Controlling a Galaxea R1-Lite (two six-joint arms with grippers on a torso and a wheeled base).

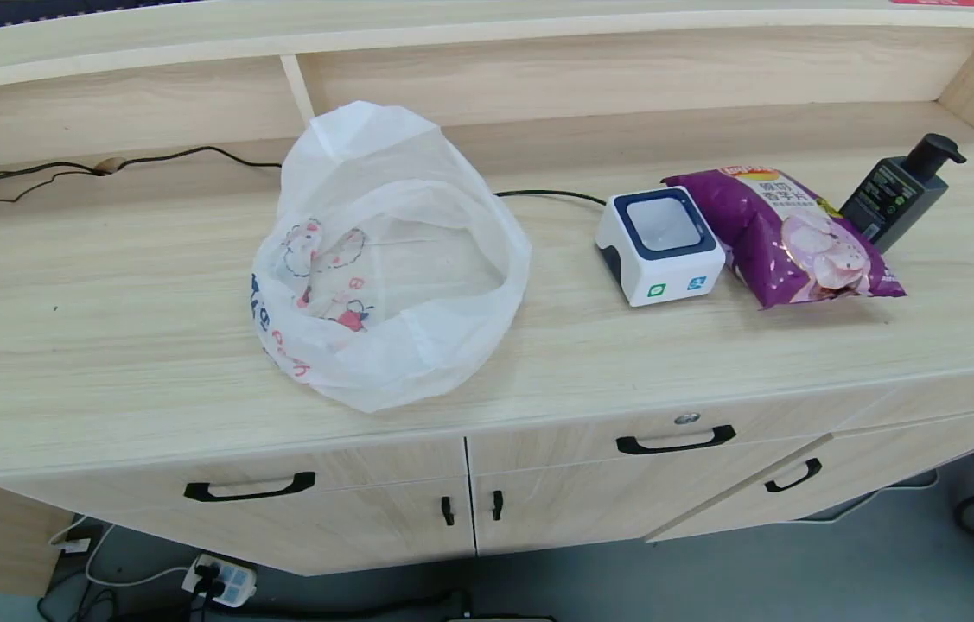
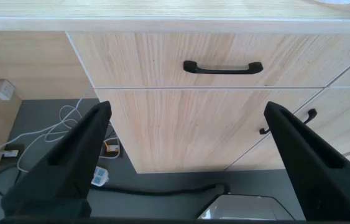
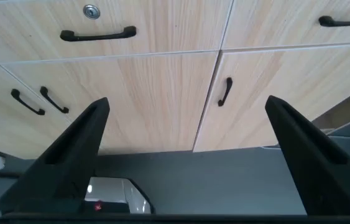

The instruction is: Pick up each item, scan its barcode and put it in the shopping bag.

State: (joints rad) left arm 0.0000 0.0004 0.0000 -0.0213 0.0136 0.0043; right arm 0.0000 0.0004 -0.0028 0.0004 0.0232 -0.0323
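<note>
On the wooden counter (image 1: 106,345) stands a white plastic shopping bag (image 1: 383,259) with its mouth open. To its right is a white and blue barcode scanner (image 1: 659,246). Beside the scanner lies a purple chip bag (image 1: 785,238), and behind that stands a dark pump bottle (image 1: 897,194). My left gripper (image 2: 187,124) hangs open below the counter, facing a drawer front (image 2: 224,68). My right gripper (image 3: 187,118) is open too, held low before the cabinet doors (image 3: 162,99). Nothing is between either pair of fingers.
A black cable (image 1: 149,160) runs along the back of the counter under a raised shelf (image 1: 538,52). Drawers and doors with black handles (image 1: 675,442) line the cabinet front. A power strip (image 1: 219,580) and cords lie on the floor.
</note>
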